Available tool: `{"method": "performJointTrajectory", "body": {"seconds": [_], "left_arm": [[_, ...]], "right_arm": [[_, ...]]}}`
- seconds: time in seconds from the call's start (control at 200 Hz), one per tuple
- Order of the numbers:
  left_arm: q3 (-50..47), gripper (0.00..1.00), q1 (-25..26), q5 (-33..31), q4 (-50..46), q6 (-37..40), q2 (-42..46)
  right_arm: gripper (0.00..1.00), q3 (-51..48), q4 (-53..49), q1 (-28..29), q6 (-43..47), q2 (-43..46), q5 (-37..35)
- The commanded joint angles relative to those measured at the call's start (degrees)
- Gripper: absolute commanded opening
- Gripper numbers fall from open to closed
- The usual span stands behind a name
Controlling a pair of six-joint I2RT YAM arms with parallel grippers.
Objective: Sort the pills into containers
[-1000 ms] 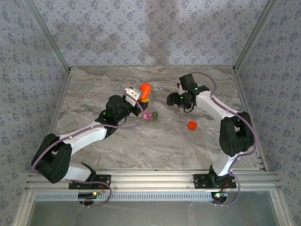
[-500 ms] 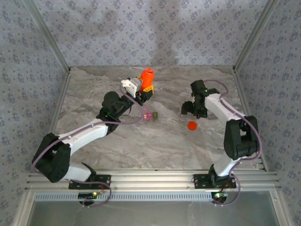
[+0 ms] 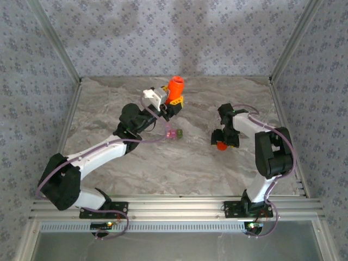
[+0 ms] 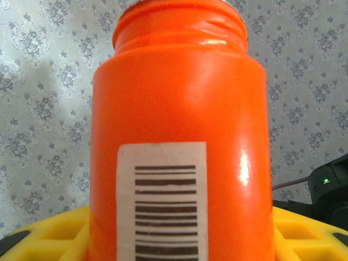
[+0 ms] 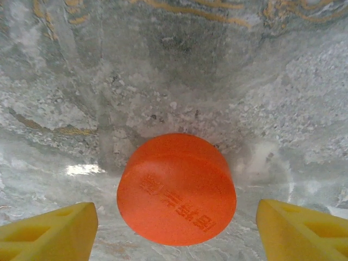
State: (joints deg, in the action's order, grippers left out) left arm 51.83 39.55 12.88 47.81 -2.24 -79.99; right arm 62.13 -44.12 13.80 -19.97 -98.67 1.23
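Both fingers (image 5: 49, 231) of the right gripper (image 3: 222, 142) stand wide, flanking the flat round orange plastic cap (image 5: 176, 187); we find the left gripper (image 3: 173, 101) clasping the orange cylindrical plastic bottle (image 4: 179, 109).

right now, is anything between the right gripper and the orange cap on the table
Nothing visible does. The right gripper hangs open over the orange cap, its yellow fingertips on either side, with only bare table in the gaps.

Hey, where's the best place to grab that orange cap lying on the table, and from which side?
Pinch the orange cap across its round side wall, coming straight down from above. It lies flat on the table, low and disc-shaped, and the right gripper's open yellow fingers flank it.
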Motion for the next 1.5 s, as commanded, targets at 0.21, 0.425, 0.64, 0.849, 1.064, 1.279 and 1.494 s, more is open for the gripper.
{"method": "performJointTrajectory", "body": {"seconds": [0.21, 0.425, 0.64, 0.849, 1.064, 1.279, 1.494], "left_arm": [[1.81, 0.0, 0.85, 1.08, 0.5, -0.06, 0.27], [1.65, 0.0, 1.04, 1.09, -0.09, 0.03, 0.23], [1.44, 0.0, 1.15, 1.3, -0.44, -0.08, -0.08], [1.56, 0.0, 1.33, 1.62, -0.79, -0.14, -0.61], [1.89, 0.0, 1.65, 1.79, -0.88, -0.2, -1.2], [1.89, 0.0, 1.91, 2.03, -1.16, -0.27, -1.4], [-0.01, 0.0, 1.93, 4.0, 0.4, -0.48, -1.31]], "right_arm": [[0.73, -0.5, 0.28, 0.34, 0.9, -0.97, -0.45], [0.72, 0.51, 0.51, 0.12, 1.66, -2.79, -0.91], [0.68, 1.41, 0.79, -0.13, 2.08, -3.24, -1.05], [0.68, 2.1, 0.75, -0.56, 2.48, -3.48, -1.06], [0.62, 2.08, 0.83, -0.66, 2.74, -3.3, -0.89], [0.55, 1.67, 1.08, -0.64, 2.92, -3.09, -0.18], [0.49, 3.5, 0.43, -0.55, 2.92, 2.4, 1.74]]}}
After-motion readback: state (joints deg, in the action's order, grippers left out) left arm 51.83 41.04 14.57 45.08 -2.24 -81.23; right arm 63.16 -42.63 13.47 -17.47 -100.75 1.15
